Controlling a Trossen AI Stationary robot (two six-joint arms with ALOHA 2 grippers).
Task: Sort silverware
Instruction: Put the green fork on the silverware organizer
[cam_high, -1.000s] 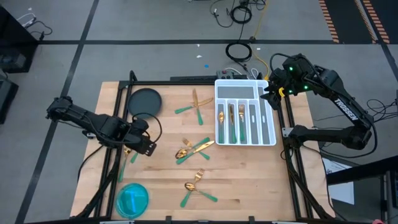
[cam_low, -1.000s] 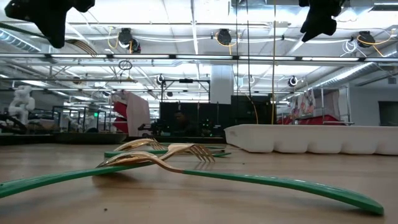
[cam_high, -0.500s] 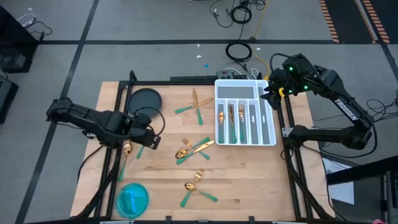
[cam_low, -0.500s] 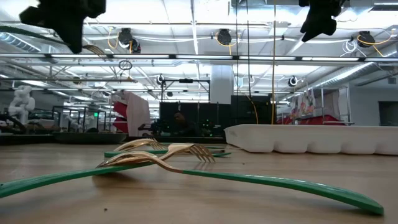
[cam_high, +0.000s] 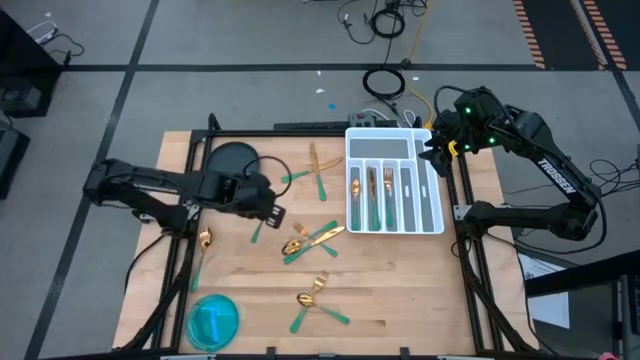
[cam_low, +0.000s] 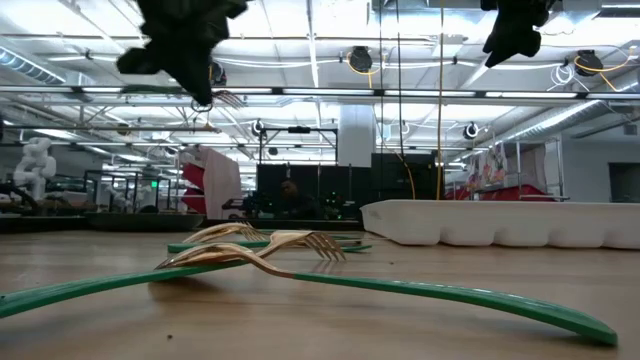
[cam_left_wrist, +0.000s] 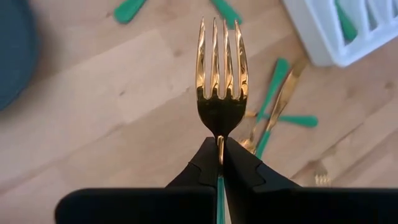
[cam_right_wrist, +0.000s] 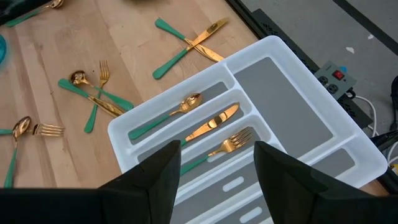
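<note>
My left gripper (cam_high: 272, 212) is shut on a gold-headed fork (cam_left_wrist: 221, 68) with a green handle, high above the table's left middle; it also shows in the low view (cam_low: 195, 60). My right gripper (cam_high: 432, 150) is open and empty above the far right corner of the white tray (cam_high: 432, 222). The tray's slots hold a spoon (cam_right_wrist: 166, 114), a knife (cam_right_wrist: 212, 123) and a fork (cam_right_wrist: 229, 145). More silverware lies flat on the table: a crossed pair (cam_high: 316, 168), a middle pile (cam_high: 308, 240), a near pile (cam_high: 316, 295) and a spoon (cam_high: 203, 242) at the left. My left gripper pinches the fork's neck (cam_left_wrist: 219, 140), where the gold head meets the green handle, between its two fingertips. The fingers lie along the fork; the tines point forward past them. The handle runs back between the fingers (cam_left_wrist: 219, 190). The fork is lifted clear of the table.
A dark round plate (cam_high: 230, 160) sits at the far left, and a blue dish (cam_high: 213, 320) at the near left corner. Bare wood lies between the piles and along the near right. A power strip and cables (cam_high: 385, 95) lie beyond the far edge.
My left gripper has carried the fork toward the table's right edge and a little toward the far edge, from the left edge to beside the plate. The fork stays shut in it, clear of the table. The spoon at the left has stayed where it was.
</note>
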